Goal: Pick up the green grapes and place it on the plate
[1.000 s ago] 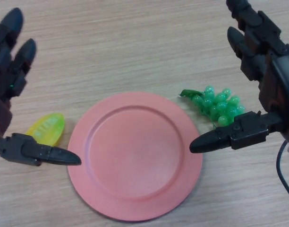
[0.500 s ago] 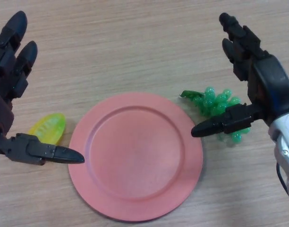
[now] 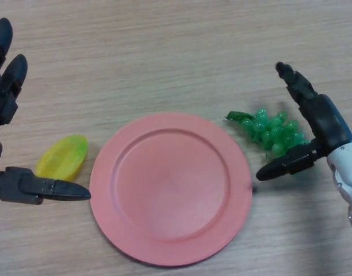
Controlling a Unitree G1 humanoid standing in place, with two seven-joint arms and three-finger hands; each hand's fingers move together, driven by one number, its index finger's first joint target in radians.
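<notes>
At the left edge of the head view, the left hand hangs spread and holding nothing, its thumb pointing toward the pink plate and lying just beside a yellow-green fruit piece. Across the plate, on the robot's right, the right hand is also spread, with its thumb low and its fingers reaching up and away. Between that thumb and those fingers lie the green grapes, resting on the wooden table just beside the plate's right rim, apart from it. The bunch's long axis seems to run from its leafy stem end, nearest the plate, outward toward the right palm. The right hand is plainly the nearer; closing around the bunch looks to be what the grasp calls for.
</notes>
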